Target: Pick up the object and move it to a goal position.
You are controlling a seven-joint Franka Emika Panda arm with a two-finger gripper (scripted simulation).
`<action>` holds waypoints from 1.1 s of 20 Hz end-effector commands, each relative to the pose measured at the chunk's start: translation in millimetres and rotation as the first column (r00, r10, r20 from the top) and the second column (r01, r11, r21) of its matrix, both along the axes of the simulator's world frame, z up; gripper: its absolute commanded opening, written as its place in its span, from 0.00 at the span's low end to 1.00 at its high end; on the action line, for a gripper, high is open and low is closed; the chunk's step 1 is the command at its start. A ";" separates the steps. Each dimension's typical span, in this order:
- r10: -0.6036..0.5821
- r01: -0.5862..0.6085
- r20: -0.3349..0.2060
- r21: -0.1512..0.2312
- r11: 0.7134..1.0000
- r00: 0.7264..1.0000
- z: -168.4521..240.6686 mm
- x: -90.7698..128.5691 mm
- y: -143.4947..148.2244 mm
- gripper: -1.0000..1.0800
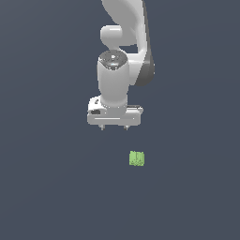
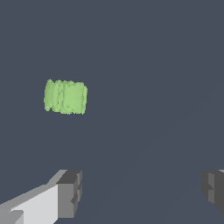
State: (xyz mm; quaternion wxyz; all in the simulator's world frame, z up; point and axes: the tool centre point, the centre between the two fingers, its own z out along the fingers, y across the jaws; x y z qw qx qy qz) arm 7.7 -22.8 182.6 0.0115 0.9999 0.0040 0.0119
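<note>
The arm (image 1: 125, 28) runs off the exterior view's upper edge; neither finger (image 2: 214, 190) is cropped there.

Exterior faces arm, wrist looks down

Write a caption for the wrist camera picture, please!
Open fingers of the gripper hover apart from the small green block.

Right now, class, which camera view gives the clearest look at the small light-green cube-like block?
The wrist view: the small light-green cube-like block fills far more of the picture there, with its faint darker groove visible. The exterior view shows the same block much smaller, but it adds context: the block sits apart from the open white claw, toward the exterior view's right.
</note>
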 end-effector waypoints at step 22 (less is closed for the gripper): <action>0.116 -0.116 -0.014 -0.021 0.993 0.993 -4.9 4.0 14.3 0.96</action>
